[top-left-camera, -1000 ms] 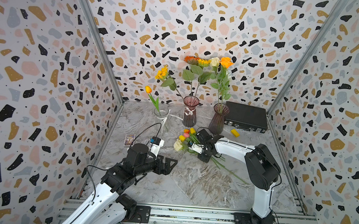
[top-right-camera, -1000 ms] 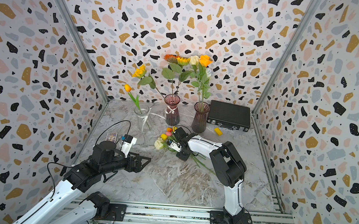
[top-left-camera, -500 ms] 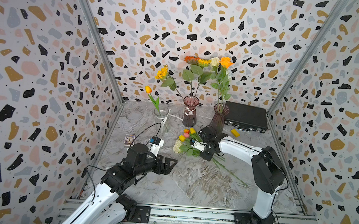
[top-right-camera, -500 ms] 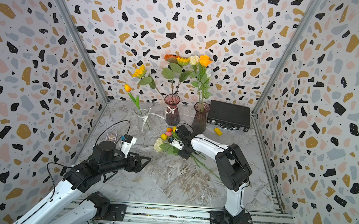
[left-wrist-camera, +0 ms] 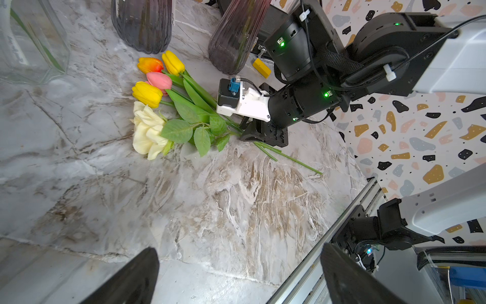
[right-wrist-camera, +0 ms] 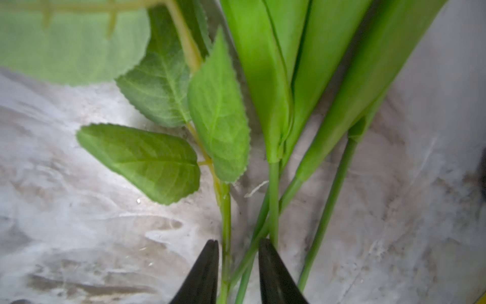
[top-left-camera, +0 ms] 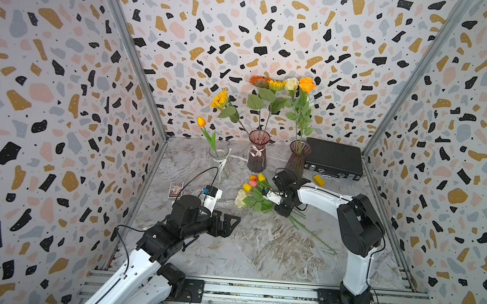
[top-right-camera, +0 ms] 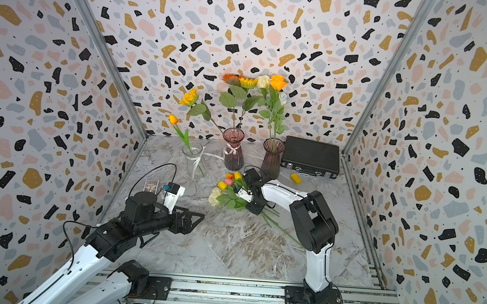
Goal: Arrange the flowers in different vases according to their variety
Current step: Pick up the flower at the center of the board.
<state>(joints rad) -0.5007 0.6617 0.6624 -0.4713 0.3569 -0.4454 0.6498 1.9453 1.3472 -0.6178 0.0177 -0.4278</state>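
Observation:
A bunch of flowers lies on the marble table: a cream rose (top-left-camera: 241,198) and several tulips (top-left-camera: 253,181), yellow, pink and orange. My right gripper (right-wrist-camera: 238,242) is down on their green stems (right-wrist-camera: 226,210), jaws narrow with the rose stem and tulip stems loose between them; it also shows in the left wrist view (left-wrist-camera: 260,134). At the back, the clear vase (top-left-camera: 219,159) holds an orange tulip (top-left-camera: 201,121). The ribboned pink vase (top-left-camera: 256,156) holds sunflowers (top-left-camera: 219,99). The other pink vase (top-left-camera: 297,157) holds roses (top-left-camera: 307,84). My left gripper (top-left-camera: 230,223) hovers open and empty, short of the bunch.
A black case (top-left-camera: 335,160) stands at the back right, with a small yellow block (top-left-camera: 318,180) in front of it. A small card (top-left-camera: 176,189) lies near the left wall. The metal rail (top-left-camera: 255,293) runs along the front edge.
My right arm has shifted a little at the wrist and elbow while staying on the stems. The bunch has hardly moved. The left arm is still.

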